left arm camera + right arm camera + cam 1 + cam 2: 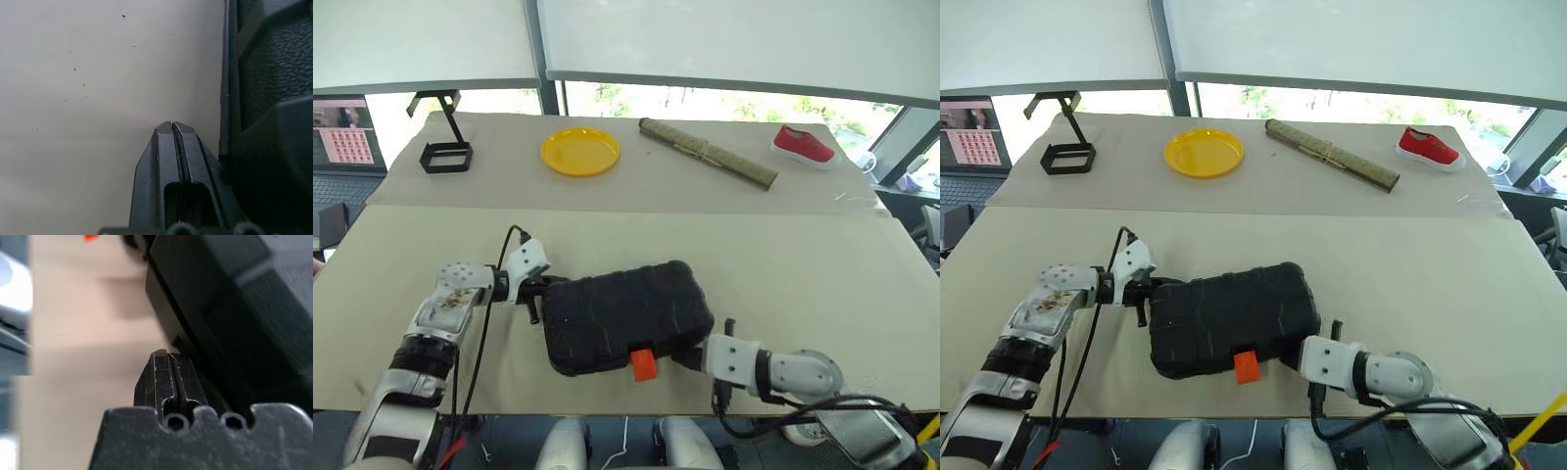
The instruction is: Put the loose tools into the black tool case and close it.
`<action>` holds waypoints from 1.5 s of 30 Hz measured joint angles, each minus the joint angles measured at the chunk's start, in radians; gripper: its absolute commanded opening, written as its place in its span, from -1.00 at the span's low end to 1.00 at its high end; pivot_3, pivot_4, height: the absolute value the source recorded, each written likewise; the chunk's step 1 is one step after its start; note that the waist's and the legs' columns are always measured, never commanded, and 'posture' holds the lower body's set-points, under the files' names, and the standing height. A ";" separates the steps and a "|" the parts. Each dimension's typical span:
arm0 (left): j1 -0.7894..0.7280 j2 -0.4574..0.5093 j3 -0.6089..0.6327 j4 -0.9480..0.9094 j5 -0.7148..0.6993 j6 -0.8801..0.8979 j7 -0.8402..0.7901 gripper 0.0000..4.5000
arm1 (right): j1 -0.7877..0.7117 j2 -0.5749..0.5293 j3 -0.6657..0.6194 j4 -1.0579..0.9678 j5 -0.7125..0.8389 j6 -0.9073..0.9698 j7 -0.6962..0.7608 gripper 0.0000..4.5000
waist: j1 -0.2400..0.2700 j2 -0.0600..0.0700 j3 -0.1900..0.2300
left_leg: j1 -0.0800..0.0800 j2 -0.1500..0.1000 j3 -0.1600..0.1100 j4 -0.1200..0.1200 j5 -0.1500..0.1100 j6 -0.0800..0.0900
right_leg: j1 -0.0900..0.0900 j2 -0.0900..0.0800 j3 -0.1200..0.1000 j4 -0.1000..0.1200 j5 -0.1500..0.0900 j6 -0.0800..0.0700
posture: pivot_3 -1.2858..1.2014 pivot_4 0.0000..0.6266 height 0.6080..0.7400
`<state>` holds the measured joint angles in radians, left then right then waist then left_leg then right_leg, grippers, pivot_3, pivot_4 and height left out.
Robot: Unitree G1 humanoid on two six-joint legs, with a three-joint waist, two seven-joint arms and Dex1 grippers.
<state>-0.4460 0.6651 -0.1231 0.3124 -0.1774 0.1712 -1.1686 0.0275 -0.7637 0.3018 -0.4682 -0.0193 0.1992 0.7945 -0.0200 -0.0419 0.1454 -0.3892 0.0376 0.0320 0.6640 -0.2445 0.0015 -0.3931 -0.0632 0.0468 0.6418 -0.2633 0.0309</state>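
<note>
Near the front edge of the table [803,264] lies the black tool case [625,313], lid down and shut, sitting at a slant with its small orange latch [644,364] facing the robot. No loose tools show on the cloth around it.

On the case's left end, the left gripper [536,302] sits right against the side wall; its wrist view shows the two black fingers [168,161] pressed flat together, nothing between them, with the case's ribbed wall just beside them. Over at the near right corner, the right gripper [690,354] does the same job from the other side: fingers [164,377] closed on each other, empty, tucked against the dark edge of the case. So both sets of fingers are closed and neither clamps anything, one at each end of the case.

Further out now. Well beyond the case, on the far strip of the table, a yellow plate [580,152] sits about centre-left. Left of it stands a black wire stand [444,147]. Right of the plate a rolled mat [708,153] lies on the diagonal, and past that, near the far right corner, a red shoe [803,146]. Off the table's left edge, a laptop [342,147] shows a lit screen.
</note>
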 measured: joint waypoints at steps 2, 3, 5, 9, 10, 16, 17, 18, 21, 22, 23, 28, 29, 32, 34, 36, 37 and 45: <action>0.035 0.001 0.017 -0.047 -0.009 0.029 0.015 -0.96 | -0.039 0.020 -0.005 0.045 -0.011 -0.001 -0.012 -1.00 | 0.003 0.000 0.000 | 0.000 0.000 0.000 0.000 0.000 0.000 | 0.000 0.000 0.000 0.000 0.000 0.000 | 0.03 -0.52 1.00; 0.055 0.000 0.027 -0.074 -0.018 0.052 0.028 -0.96 | -0.061 0.033 -0.008 0.070 -0.016 -0.001 -0.019 -1.00 | 0.005 0.000 0.000 | 0.000 0.000 0.000 0.000 0.000 0.000 | 0.000 0.000 0.000 0.000 0.000 0.000 | 0.03 -0.52 1.00; 0.100 -0.013 0.051 -0.140 -0.040 0.114 0.065 -0.96 | -0.117 0.062 -0.017 0.141 -0.022 -0.001 -0.043 -1.00 | 0.006 0.000 0.000 | 0.000 0.000 0.000 0.000 0.000 0.000 | 0.000 0.000 0.000 0.000 0.000 0.000 | 0.03 -0.52 1.00; 0.169 -0.056 0.072 -0.254 -0.072 0.201 0.136 -0.96 | -0.218 0.073 -0.055 0.290 -0.037 -0.029 -0.061 -1.00 | 0.011 0.001 0.001 | -0.001 -0.002 0.000 0.000 0.000 0.000 | -0.001 -0.002 0.000 0.000 0.000 0.000 | 0.03 -0.52 1.00; 0.178 -0.068 0.076 -0.272 -0.078 0.218 0.155 -0.96 | -0.231 0.069 -0.064 0.320 -0.038 -0.046 -0.060 -1.00 | 0.014 0.001 0.001 | -0.001 -0.002 0.000 0.000 0.000 0.000 | -0.001 -0.002 0.000 0.000 0.000 0.000 | 0.03 -0.52 1.00; 0.184 -0.092 0.104 -0.332 -0.094 0.269 0.250 -0.96 | -0.259 0.060 -0.089 0.404 -0.028 -0.128 -0.022 -1.00 | 0.014 0.001 0.001 | -0.004 -0.002 -0.001 0.000 0.000 0.000 | -0.004 -0.002 0.000 0.001 0.000 0.000 | 0.03 -0.52 1.00; 0.169 -0.092 0.121 -0.323 -0.100 0.271 0.266 -0.96 | -0.251 0.047 -0.115 0.401 0.007 -0.125 0.006 -1.00 | 0.014 0.001 0.001 | -0.004 -0.002 -0.002 0.000 0.000 0.000 | -0.004 -0.002 0.000 0.001 0.000 0.000 | 0.03 -0.52 1.00; 0.149 -0.089 0.136 -0.310 -0.106 0.273 0.271 -0.96 | -0.234 0.030 -0.142 0.385 0.039 -0.116 0.029 -1.00 | 0.016 0.001 0.002 | -0.005 -0.002 -0.002 0.000 0.000 0.000 | -0.005 -0.002 0.000 0.002 0.000 0.000 | 0.03 -0.52 1.00; 0.062 -0.072 0.189 -0.271 -0.149 0.297 0.264 -0.96 | -0.164 -0.016 -0.223 0.301 0.132 -0.061 0.087 -1.00 | 0.022 0.001 0.002 | -0.010 -0.002 -0.003 0.003 0.000 0.000 | -0.008 -0.002 -0.002 0.003 0.000 0.000 | 0.03 -0.52 1.00; 0.034 -0.069 0.195 -0.268 -0.163 0.307 0.252 -0.96 | -0.145 -0.023 -0.241 0.273 0.160 -0.043 0.099 -1.00 | 0.024 0.001 0.002 | -0.012 -0.003 -0.004 0.004 0.000 0.000 | -0.010 -0.002 -0.002 0.004 0.000 0.000 | 0.03 -0.52 1.00; -0.009 -0.069 0.190 -0.263 -0.184 0.325 0.225 -0.96 | -0.112 -0.031 -0.266 0.220 0.202 -0.008 0.114 -1.00 | 0.026 0.001 0.002 | -0.013 -0.003 -0.004 0.005 0.000 0.000 | -0.010 -0.002 -0.002 0.004 0.000 0.000 | 0.03 -0.52 1.00; -0.106 -0.080 0.077 -0.270 -0.215 0.362 0.110 -0.96 | -0.018 -0.051 -0.311 0.006 0.312 0.098 0.137 -1.00 | 0.023 0.001 0.002 | -0.015 -0.003 -0.004 0.009 0.000 0.000 | -0.011 -0.002 -0.002 0.004 0.001 0.000 | 0.03 -0.52 1.00; -0.106 -0.083 0.055 -0.269 -0.210 0.360 0.098 -0.96 | -0.012 -0.050 -0.311 -0.013 0.316 0.114 0.133 -1.00 | 0.020 0.001 0.002 | -0.015 -0.003 -0.004 0.009 0.000 0.000 | -0.011 -0.002 -0.002 0.005 0.001 0.000 | 0.03 -0.52 1.00; -0.110 -0.101 -0.013 -0.250 -0.179 0.337 0.070 -0.96 | -0.008 -0.029 -0.291 -0.058 0.317 0.153 0.108 -1.00 | 0.016 0.001 0.002 | -0.015 -0.002 -0.005 0.010 0.000 0.000 | -0.011 0.000 -0.002 0.005 0.000 0.000 | 0.03 -0.52 1.00; -0.121 -0.111 -0.030 -0.245 -0.175 0.324 0.063 -0.96 | -0.009 -0.016 -0.270 -0.069 0.317 0.164 0.098 -1.00 | 0.017 0.001 0.002 | -0.017 -0.002 -0.005 0.012 0.000 0.000 | -0.011 0.000 -0.002 0.005 0.000 0.000 | 0.03 -0.52 1.00; -0.131 -0.112 -0.046 -0.235 -0.158 0.299 0.052 -0.96 | -0.009 -0.010 -0.256 -0.077 0.314 0.179 0.087 -1.00 | 0.018 0.002 0.002 | -0.017 -0.002 -0.005 0.012 0.000 0.000 | -0.011 0.000 -0.002 0.005 0.000 0.000 | 0.03 -0.52 1.00; -0.131 -0.112 -0.051 -0.233 -0.151 0.287 0.050 -0.96 | -0.011 -0.009 -0.245 -0.077 0.309 0.180 0.082 -1.00 | 0.018 0.001 0.002 | -0.017 -0.002 -0.005 0.013 0.000 0.000 | -0.011 0.000 -0.002 0.005 0.000 0.000 | 0.03 -0.52 1.00; -0.128 -0.123 -0.062 -0.220 -0.135 0.243 0.045 -0.96 | -0.014 -0.012 -0.190 -0.074 0.278 0.182 0.088 -1.00 | 0.022 0.002 0.002 | -0.017 -0.002 -0.006 0.013 0.000 0.000 | -0.010 0.000 -0.002 0.005 0.000 0.000 | 0.03 -0.52 1.00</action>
<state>-0.5737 0.5422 -0.1851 0.0921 -0.3120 0.4141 -1.1236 0.0136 -0.7753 0.1121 -0.5422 0.2590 0.3814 0.8823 0.0015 -0.0404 0.1472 -0.4057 0.0357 0.0265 0.6772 -0.2447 0.0019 -0.4032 -0.0627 0.0450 0.6469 -0.2629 0.0313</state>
